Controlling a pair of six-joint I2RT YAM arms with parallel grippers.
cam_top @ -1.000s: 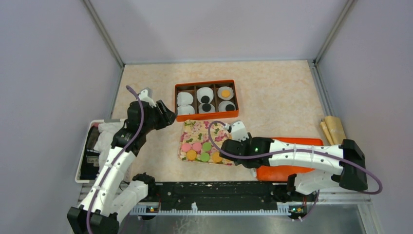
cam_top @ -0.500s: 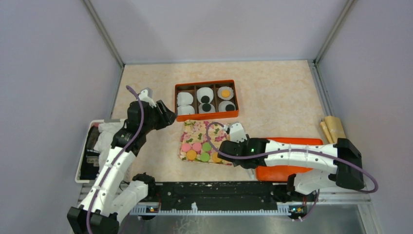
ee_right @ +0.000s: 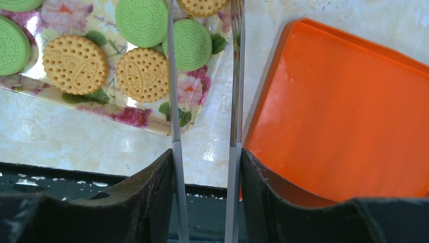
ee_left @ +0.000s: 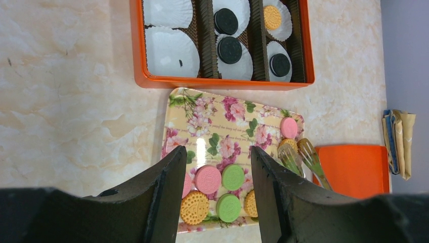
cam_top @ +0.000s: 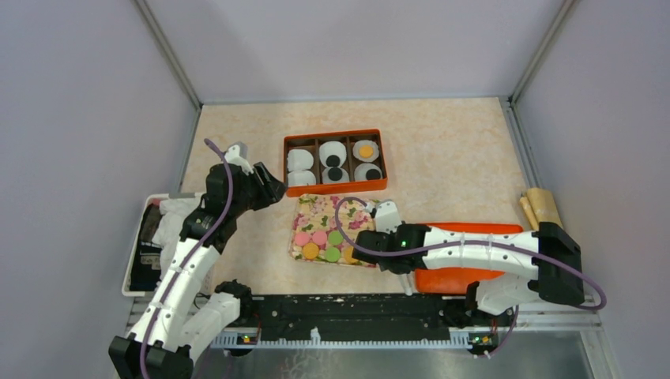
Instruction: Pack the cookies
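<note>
Right gripper (ee_right: 205, 157) clamps metal tongs (ee_right: 172, 101), tips at floral tray (ee_left: 222, 126) edge, among pink, green, orange cookies (ee_left: 208, 179). Left gripper (ee_left: 217, 157) gapes, empty. Orange box (ee_left: 222, 82): six paper cups (ee_left: 169, 50), three black cookies (ee_left: 230, 49), one orange. Embossing unreadable.

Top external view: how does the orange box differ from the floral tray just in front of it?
The orange box is walled and split into compartments lined with white paper cups; the floral tray is shallow and undivided. The box holds three black cookies and one orange cookie, each in a cup, two cups empty; the tray's pink, green and orange cookies lie loose, mostly toward its near end. Both are rectangular and hold cookies.
</note>
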